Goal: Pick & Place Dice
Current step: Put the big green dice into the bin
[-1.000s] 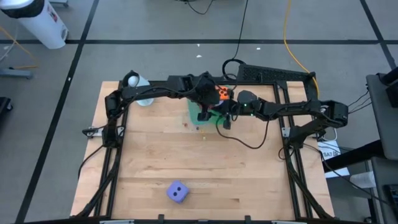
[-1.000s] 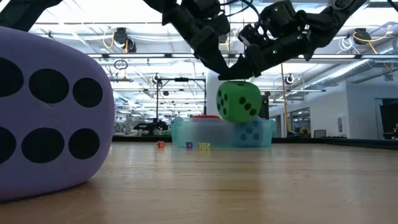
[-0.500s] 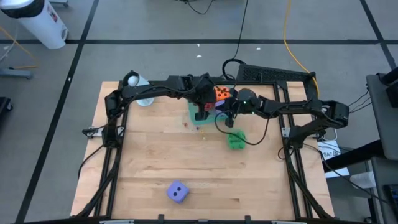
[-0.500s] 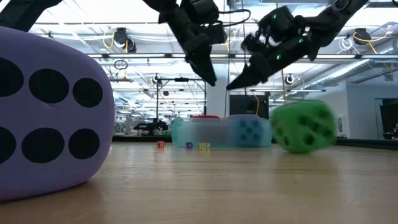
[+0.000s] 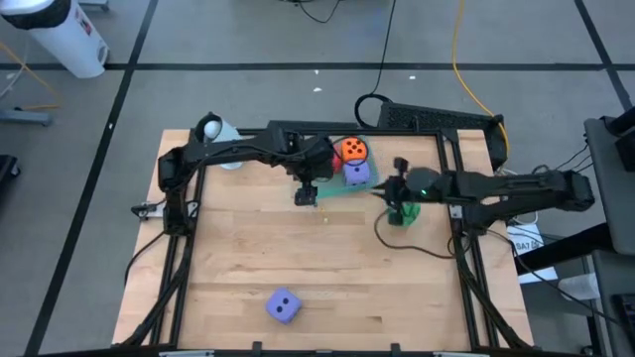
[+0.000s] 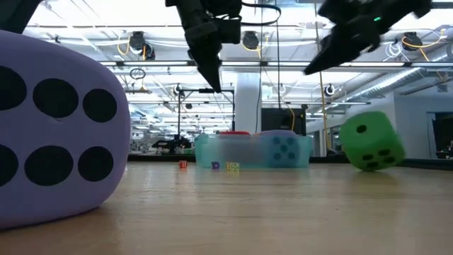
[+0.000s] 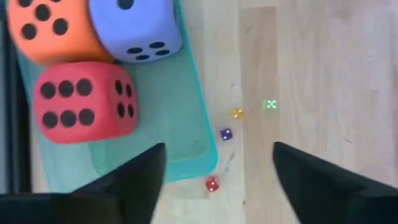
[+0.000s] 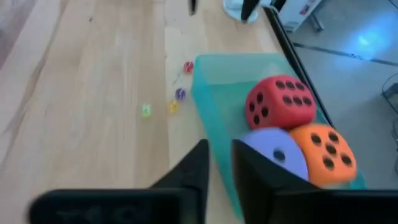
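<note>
Sitting loose on the table, the green die (image 5: pixel 403 212) lies outside the tray (image 7: pixel 158 118) — a miss, seemingly. Left gripper (image 7: pixel 214 171) hangs open and empty; right gripper (image 8: pixel 219 163) nearly closed, holding nothing

green die (image 6: pixel 372 144), orange die (image 7: pixel 51 28), teal tray (image 7: pixel 161 124)

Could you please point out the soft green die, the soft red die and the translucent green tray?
Soft green die (image 6: pixel 371 142), low view, its pip-marked front face.
Soft red die (image 7: pixel 84 102), left wrist view, its six-pip face.
Translucent green tray (image 7: pixel 168 134), left wrist view, bare floor.
</note>
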{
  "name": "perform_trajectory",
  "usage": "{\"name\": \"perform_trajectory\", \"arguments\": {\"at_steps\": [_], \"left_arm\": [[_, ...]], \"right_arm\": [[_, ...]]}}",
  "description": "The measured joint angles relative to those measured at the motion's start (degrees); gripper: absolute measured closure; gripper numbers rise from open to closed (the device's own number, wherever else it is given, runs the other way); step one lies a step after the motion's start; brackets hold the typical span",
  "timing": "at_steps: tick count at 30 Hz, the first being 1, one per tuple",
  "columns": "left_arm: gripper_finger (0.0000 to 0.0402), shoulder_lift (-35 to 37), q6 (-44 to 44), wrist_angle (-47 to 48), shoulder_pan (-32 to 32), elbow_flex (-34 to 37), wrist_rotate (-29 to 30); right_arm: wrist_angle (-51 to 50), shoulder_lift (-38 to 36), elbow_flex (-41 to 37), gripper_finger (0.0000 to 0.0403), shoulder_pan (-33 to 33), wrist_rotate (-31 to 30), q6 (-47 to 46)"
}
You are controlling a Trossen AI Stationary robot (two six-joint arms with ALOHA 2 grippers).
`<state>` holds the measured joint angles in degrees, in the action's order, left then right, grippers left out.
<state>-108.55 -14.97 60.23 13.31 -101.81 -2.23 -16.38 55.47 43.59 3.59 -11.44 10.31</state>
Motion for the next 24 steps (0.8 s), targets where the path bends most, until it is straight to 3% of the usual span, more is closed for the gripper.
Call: {"name": "perform_trajectory", "arguments": {"at_steps": [5,10,18,24], "left_arm": [[0.0246,5.1,3.4,-4.3,-0.3,7.2,2.7],[0.0378,14.4,7.2,-14.0,0.6,19.1,2.7],[0.0386,26.1,15.3,-29.0,-0.1,37.7,2.9],[0.0395,29.3,15.7,-36.7,-1.9,46.7,2.7]], "right_arm": [[-10.2,-5.3,0.8,0.0244,-5.8,-3.6,-7.3],[-22.6,-5.6,5.7,0.0136,-6.3,-6.4,-17.5],[-37.6,-0.9,14.3,0.0015,-0.9,-7.1,-20.1],[-47.3,5.9,19.8,0.0006,10.0,-7.1,-21.8]]}}
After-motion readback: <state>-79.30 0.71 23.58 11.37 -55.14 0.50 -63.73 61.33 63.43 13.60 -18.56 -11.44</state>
